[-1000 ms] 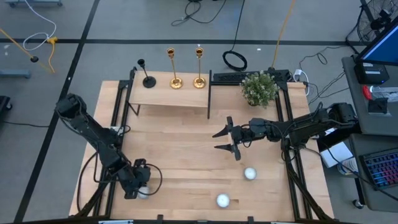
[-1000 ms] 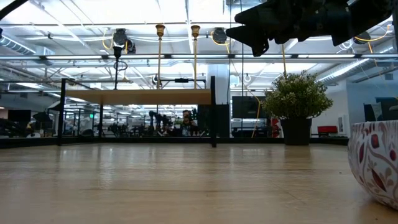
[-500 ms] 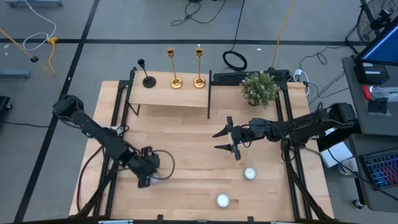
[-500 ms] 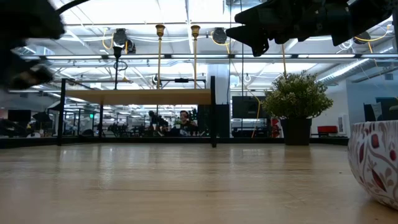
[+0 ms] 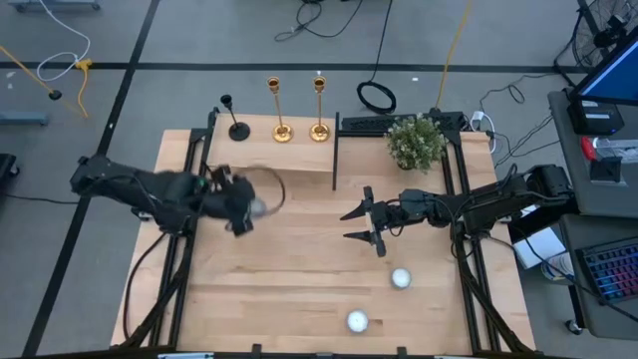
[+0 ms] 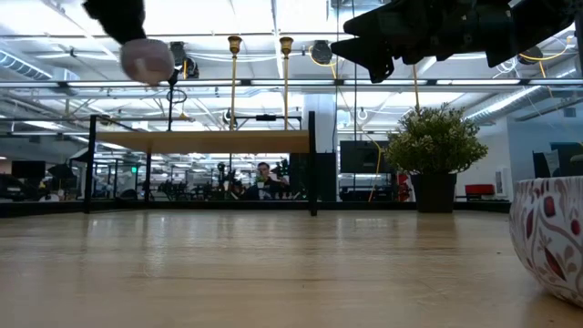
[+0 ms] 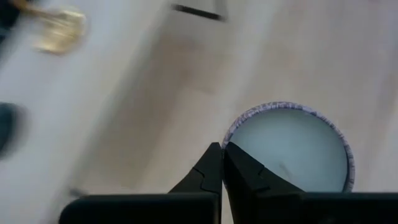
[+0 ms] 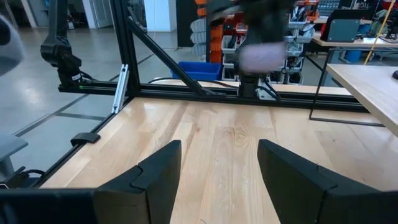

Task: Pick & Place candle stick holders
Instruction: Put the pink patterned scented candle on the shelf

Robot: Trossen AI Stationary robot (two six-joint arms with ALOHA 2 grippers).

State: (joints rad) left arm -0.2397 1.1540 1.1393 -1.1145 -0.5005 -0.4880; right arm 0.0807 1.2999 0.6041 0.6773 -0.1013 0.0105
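Note:
Two gold candle stick holders (image 5: 280,128) (image 5: 319,126) and a black one (image 5: 236,127) stand on their round bases on a raised wooden shelf (image 5: 269,152) at the table's far side. In the low view the gold ones (image 6: 234,82) (image 6: 285,82) rise above the shelf. My left gripper (image 5: 242,209) is in front of the shelf, high above the table, shut on a small white bowl (image 5: 258,206). My right gripper (image 5: 365,223) hangs open and empty over the table's middle right, and its open fingers show in its own wrist view (image 8: 217,168). My left gripper pinches the bowl's rim (image 7: 226,142) between its two fingers, one finger inside the bowl (image 7: 245,171) and one outside. The bowl is lifted clear of the table and shows high up in the low view (image 6: 146,59).
Two more white bowls (image 5: 401,278) (image 5: 356,320) sit on the table's near right. A patterned bowl (image 6: 547,237) stands close to the low camera. A bushy green plant (image 5: 416,142) stands at the far right, right of the shelf's black post (image 5: 335,150).
My left gripper has carried the white bowl from the table's near left corner up and toward the far edge, to just in front of the shelf. It has closed on the rim, and the bowl is now high above the table.

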